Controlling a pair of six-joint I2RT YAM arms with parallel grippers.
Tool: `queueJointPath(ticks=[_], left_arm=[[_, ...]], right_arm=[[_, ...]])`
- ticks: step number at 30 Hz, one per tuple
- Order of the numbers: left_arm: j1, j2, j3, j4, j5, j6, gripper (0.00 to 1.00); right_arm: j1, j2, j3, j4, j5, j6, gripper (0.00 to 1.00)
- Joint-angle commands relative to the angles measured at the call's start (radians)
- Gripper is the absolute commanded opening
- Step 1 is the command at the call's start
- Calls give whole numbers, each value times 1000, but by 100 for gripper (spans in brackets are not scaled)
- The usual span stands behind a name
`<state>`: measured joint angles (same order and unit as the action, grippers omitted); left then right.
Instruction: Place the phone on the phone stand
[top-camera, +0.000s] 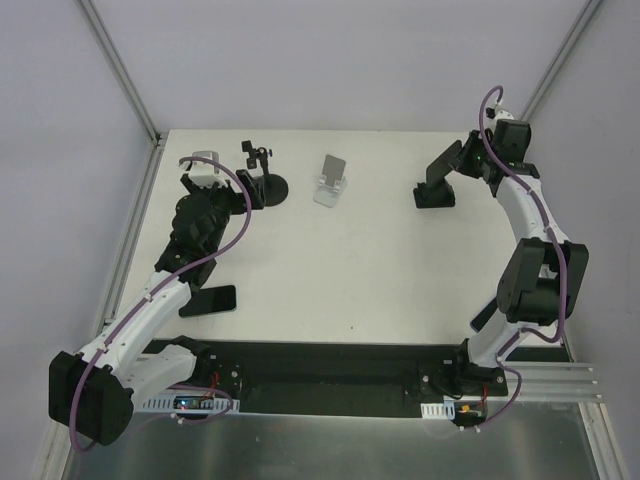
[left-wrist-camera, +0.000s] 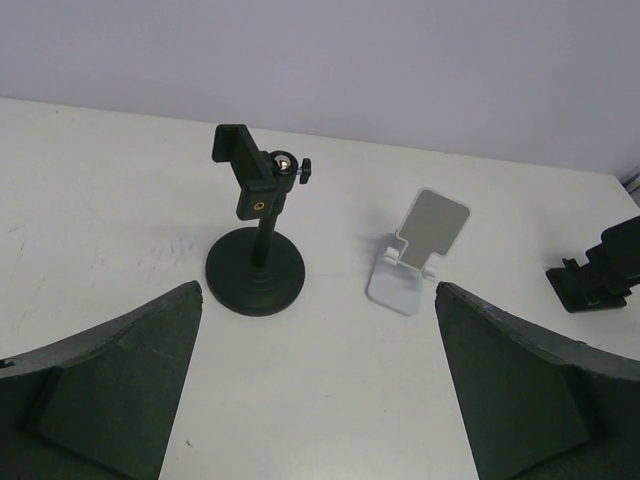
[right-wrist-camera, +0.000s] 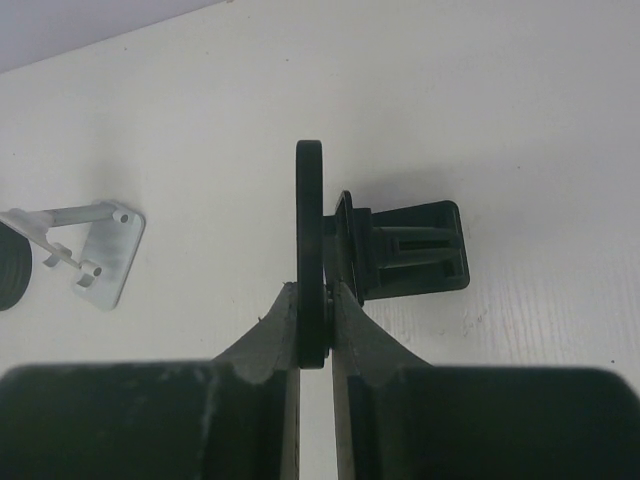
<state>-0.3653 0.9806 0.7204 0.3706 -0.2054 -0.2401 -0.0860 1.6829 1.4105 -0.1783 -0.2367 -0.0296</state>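
Stands, three on the white table (top-camera: 380, 270): black round-base pole stand (top-camera: 262, 185) with clamp head, white folding plastic stand (top-camera: 332, 180), blocky black stand (right-wrist-camera: 410, 250). Phones, three: glossy black second phone (top-camera: 207, 300) lying flat by the left arm, another dark one partly hidden by the right arm, and thin dark phone (right-wrist-camera: 310, 200) edge-on, pinched in the right gripper (right-wrist-camera: 312, 300), just beside the blocky stand's back plate; contact unclear. Left gripper (left-wrist-camera: 318, 295) spread wide, holding nothing.

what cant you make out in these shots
- Right wrist: the held phone is edge-on, so whether it sits in the black stand is unclear.
- Left wrist: that stand is cut off by the right edge.
- Top view: the left flat dark slab is partly under the left arm.
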Motion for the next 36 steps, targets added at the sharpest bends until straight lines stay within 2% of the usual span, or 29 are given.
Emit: queueJointPath(ticks=[1,26,36], left_arm=[[3,-23,-6,76,35,30,99],[5,-5,-1,91,100,9,99],[5,-2,2,91,113,9,99]], right_arm=[[12,18,111,34,-46,-72,1],[34,115,56,45,-53,-148,1],[34,100,45,25,-35,-168,1]])
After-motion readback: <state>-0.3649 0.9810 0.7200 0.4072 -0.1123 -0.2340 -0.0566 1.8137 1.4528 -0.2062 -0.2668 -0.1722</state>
